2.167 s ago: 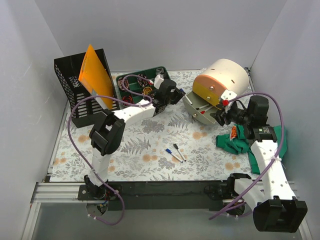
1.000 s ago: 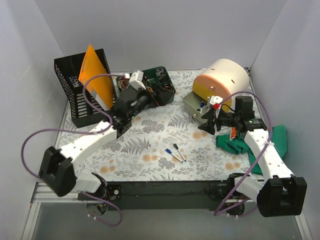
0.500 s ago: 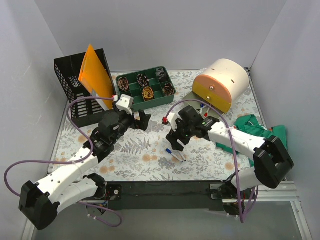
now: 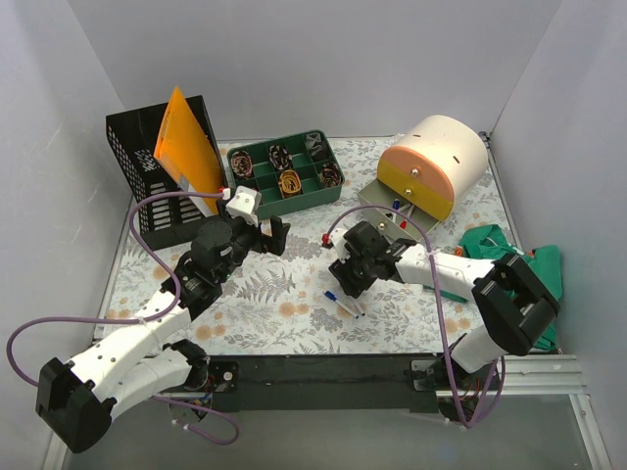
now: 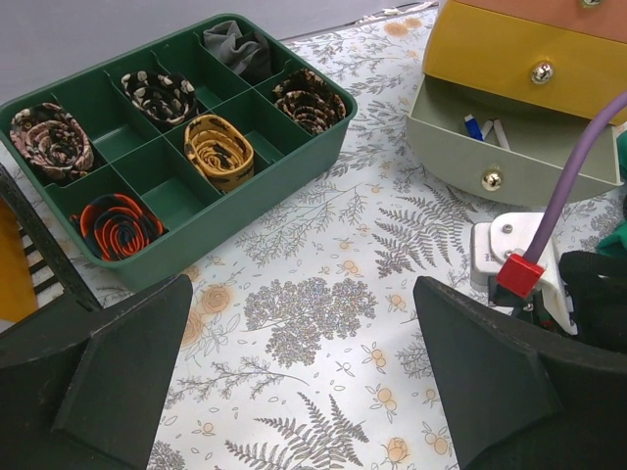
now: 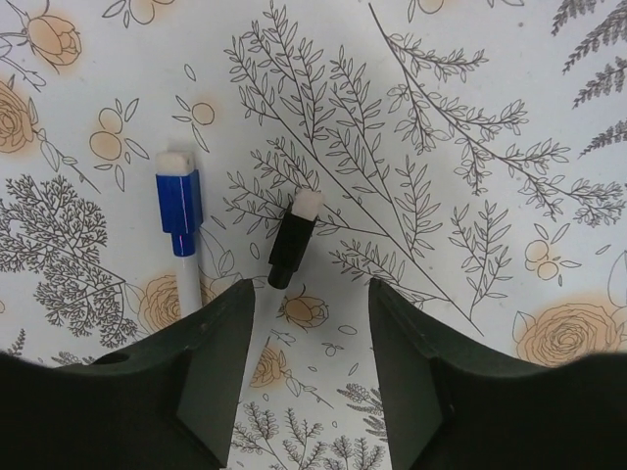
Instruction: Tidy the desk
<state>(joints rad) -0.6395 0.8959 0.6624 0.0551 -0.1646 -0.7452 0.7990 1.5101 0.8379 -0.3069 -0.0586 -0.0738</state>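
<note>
Marker with black cap flat on desk, off-centre between right jaws, spread apart; long axis across closing line. Left jaws also spread, empty, well apart from it.

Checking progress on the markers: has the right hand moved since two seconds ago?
Yes. The right hand has come away from the drawer unit, leftward and nearer, to hover over the two markers.

Two markers at desk centre, tray behind them, rack far left, drawer unit far right
</note>
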